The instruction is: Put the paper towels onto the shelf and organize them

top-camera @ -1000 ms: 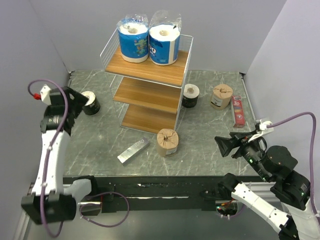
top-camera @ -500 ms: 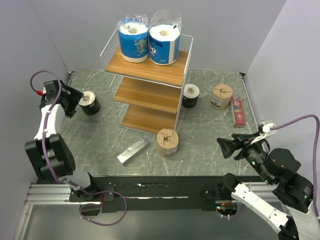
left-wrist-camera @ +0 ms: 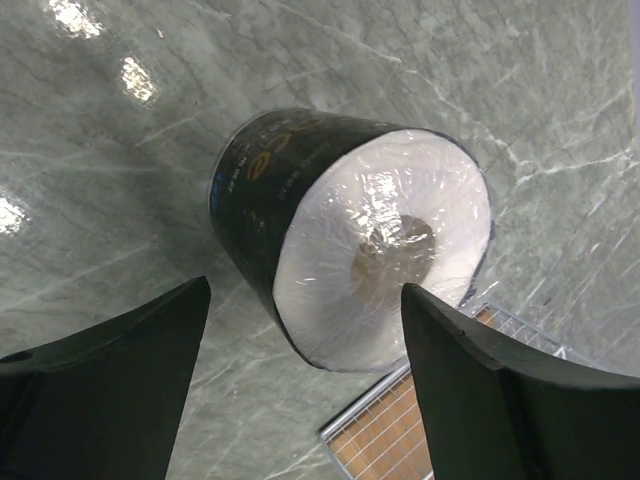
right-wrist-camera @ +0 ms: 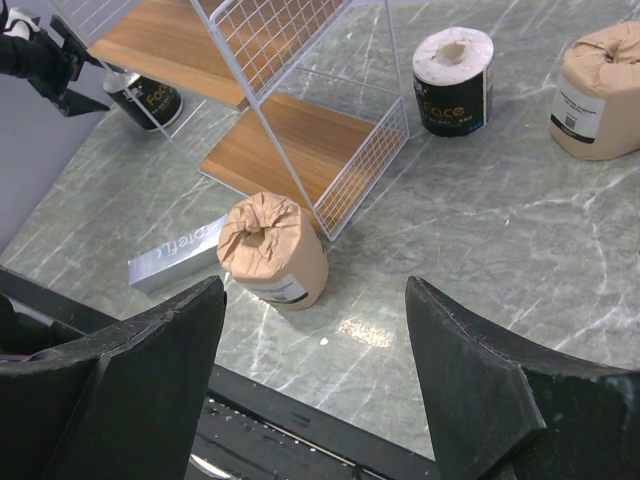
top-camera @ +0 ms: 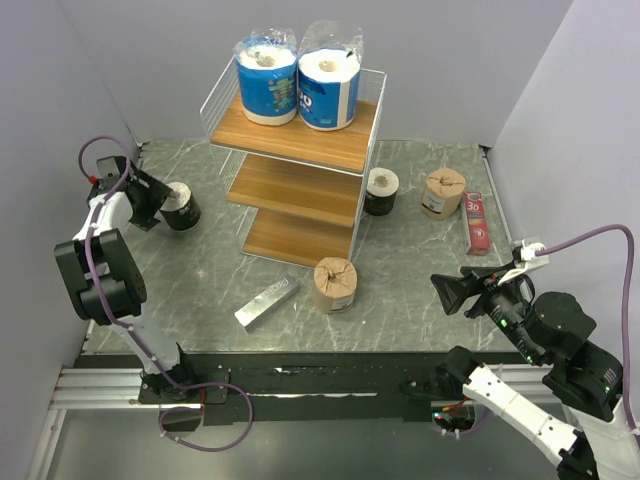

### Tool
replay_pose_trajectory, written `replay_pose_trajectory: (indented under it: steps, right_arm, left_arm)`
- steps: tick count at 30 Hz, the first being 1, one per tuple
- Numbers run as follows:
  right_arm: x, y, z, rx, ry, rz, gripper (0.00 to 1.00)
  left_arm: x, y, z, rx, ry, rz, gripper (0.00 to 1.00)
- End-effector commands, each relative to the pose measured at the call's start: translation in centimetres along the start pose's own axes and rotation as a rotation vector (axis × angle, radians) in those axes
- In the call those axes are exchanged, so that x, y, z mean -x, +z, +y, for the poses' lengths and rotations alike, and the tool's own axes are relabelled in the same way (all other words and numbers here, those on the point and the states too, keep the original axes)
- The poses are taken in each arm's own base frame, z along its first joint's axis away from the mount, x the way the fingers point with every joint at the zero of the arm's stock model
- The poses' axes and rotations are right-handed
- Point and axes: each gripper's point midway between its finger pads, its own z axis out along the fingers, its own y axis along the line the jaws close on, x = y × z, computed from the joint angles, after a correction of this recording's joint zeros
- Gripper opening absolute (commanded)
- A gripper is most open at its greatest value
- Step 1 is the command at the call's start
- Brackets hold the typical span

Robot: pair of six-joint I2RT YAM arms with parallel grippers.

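Observation:
The shelf (top-camera: 352,150) stands at the back with two blue paper towels (top-camera: 267,82) (top-camera: 329,90) on its top board. A black-wrapped roll (top-camera: 182,207) (left-wrist-camera: 360,245) stands on the table left of the shelf. My left gripper (top-camera: 157,205) (left-wrist-camera: 305,295) is open right beside it, its fingers flanking the roll's near edge without touching. A second black roll (top-camera: 381,191) (right-wrist-camera: 455,80) and a brown roll (top-camera: 443,192) (right-wrist-camera: 605,90) stand right of the shelf. Another brown roll (top-camera: 335,285) (right-wrist-camera: 272,250) stands in front. My right gripper (top-camera: 447,292) (right-wrist-camera: 315,288) hangs open and empty at the near right.
A flat silver bar (top-camera: 267,301) (right-wrist-camera: 175,258) lies in front of the shelf beside the front brown roll. A slim red box (top-camera: 476,221) lies at the far right. The shelf's bottom corner (left-wrist-camera: 400,430) shows just beyond the left black roll. Grey walls close in left, right and back.
The left arm has folded down and brought its gripper up against the left black roll, with the jaws narrowing a little. The right arm has hardly moved.

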Motion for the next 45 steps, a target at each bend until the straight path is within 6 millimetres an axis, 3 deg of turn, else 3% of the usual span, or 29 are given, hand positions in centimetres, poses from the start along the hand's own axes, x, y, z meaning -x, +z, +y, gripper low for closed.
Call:
replay_pose_trajectory:
  steps: [1, 8, 14, 23, 29, 35, 38, 39, 41, 45]
  right_arm:
    - [1.1, 0.3, 0.5, 0.005, 0.019, -0.026, 0.80]
    - [1.0, 0.5, 0.5, 0.002, 0.018, -0.022, 0.79]
    - [1.2, 0.3, 0.6, 0.010, 0.029, -0.025, 0.79]
    - [1.1, -0.3, 0.3, 0.006, 0.051, -0.035, 0.79]
    - [1.3, -0.9, 0.3, 0.012, 0.063, -0.043, 0.79]
    - [1.2, -1.6, -0.3, 0.000, 0.068, -0.053, 0.79]
    - [0.8, -1.9, -0.6, -0.007, 0.073, -0.052, 0.79]
    - [0.6, -2.0, -0.7, -0.008, 0.075, -0.054, 0.79]
    - [0.5, -1.9, -0.9, -0.015, 0.076, -0.064, 0.79]
    - [0.5, -2.0, -1.1, -0.023, 0.053, -0.049, 0.79]
  left_arm:
    - [1.1, 0.1, -0.6, -0.018, 0.023, -0.028, 0.81]
    - [0.4, 0.7, 0.4, -0.001, 0.042, -0.019, 0.71]
    - [1.0, 0.2, 0.1, -0.007, 0.060, -0.040, 0.62]
    - [-0.5, -0.3, 0.7, 0.047, 0.117, 0.002, 0.47]
    - [-1.3, -3.1, 1.4, 0.056, 0.151, -0.017, 0.40]
    - [-2.9, -7.3, 2.2, 0.043, 0.203, -0.038, 0.39]
    - [-5.4, -9.7, 3.1, 0.003, 0.232, -0.024, 0.40]
    - [-5.8, -11.3, 2.6, -0.041, 0.244, -0.041, 0.40]
    - [-7.8, -12.1, 3.3, -0.059, 0.257, -0.013, 0.38]
    - [-10.1, -15.9, 3.2, -0.148, 0.288, -0.043, 0.38]
